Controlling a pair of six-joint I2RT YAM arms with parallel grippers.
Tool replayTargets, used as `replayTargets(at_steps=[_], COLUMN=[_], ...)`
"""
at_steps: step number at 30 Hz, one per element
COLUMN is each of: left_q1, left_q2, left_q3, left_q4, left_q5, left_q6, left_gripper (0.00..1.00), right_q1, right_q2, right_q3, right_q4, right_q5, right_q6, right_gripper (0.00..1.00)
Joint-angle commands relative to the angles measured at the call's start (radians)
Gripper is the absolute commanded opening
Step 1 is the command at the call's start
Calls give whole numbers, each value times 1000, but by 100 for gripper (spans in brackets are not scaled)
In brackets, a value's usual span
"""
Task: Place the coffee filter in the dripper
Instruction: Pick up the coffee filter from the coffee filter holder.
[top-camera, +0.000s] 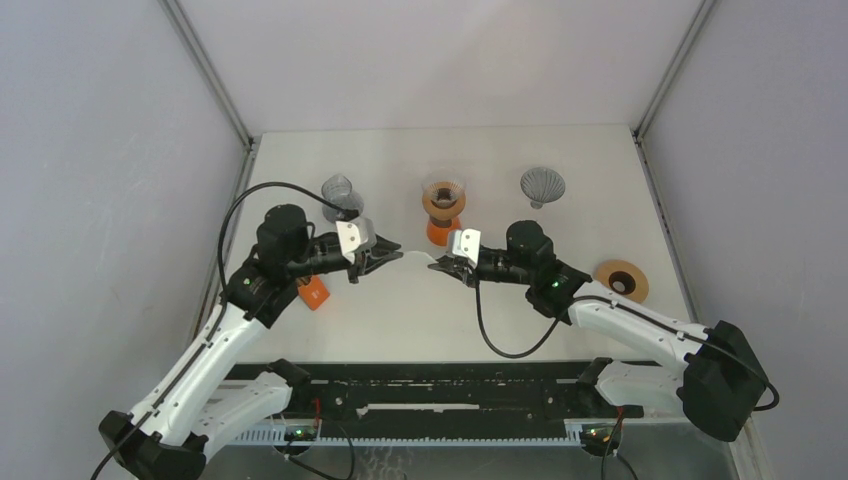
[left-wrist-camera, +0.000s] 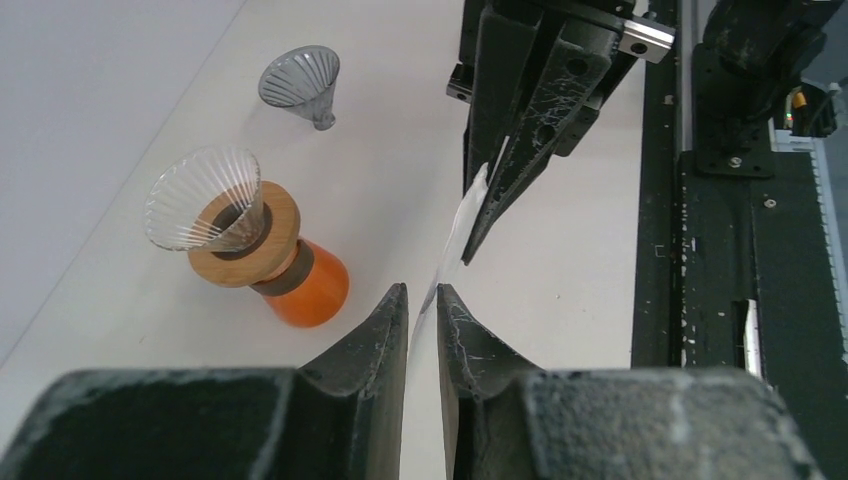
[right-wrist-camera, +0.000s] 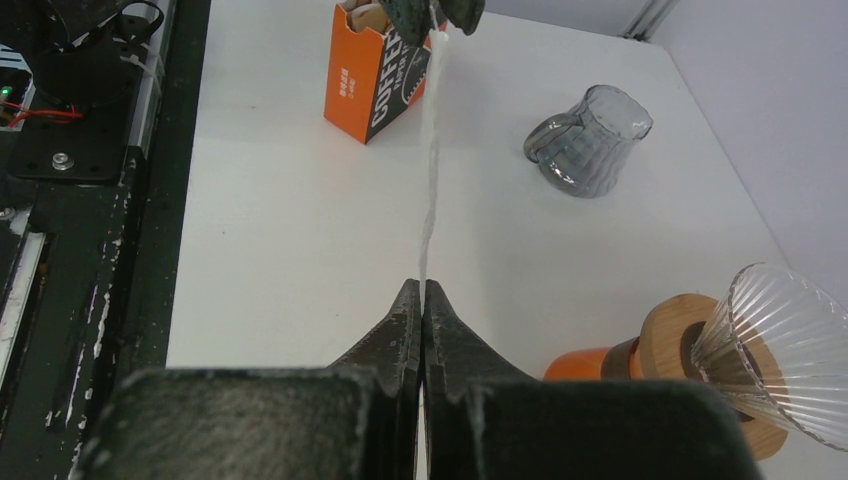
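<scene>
Paper coffee filter edge-on over the desk — right tool pinching one rim, left tool narrow on the other. Likely light, floppy, tear-prone; grip rims gently.

Robotics lab test cell: white table; plain grey walls; aluminium corner posts; black mounting rail; loose cables.

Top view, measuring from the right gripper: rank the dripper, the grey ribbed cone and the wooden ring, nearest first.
From the right gripper, shut on the coffee filter:
1. dripper, just behind it, centre of the table.
2. grey ribbed cone, back right.
3. wooden ring, far right edge.
</scene>
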Motion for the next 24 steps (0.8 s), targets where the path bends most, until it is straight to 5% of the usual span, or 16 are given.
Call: replayTargets(at_steps=[1,24], left_q1=[5,48], left_q2=[0,6], left_q3=[2,9], left_q4=[-6,12], left_q5=[66,66], left_q6=[-13,-53], left_gripper=[21,16], right_q1=[6,22], right_q2=[-2,-3], right_q3=[28,28], right_q4=[23,20], right_q5=[-4,-34], right_q6=[-22,-54], right_gripper=[0,0])
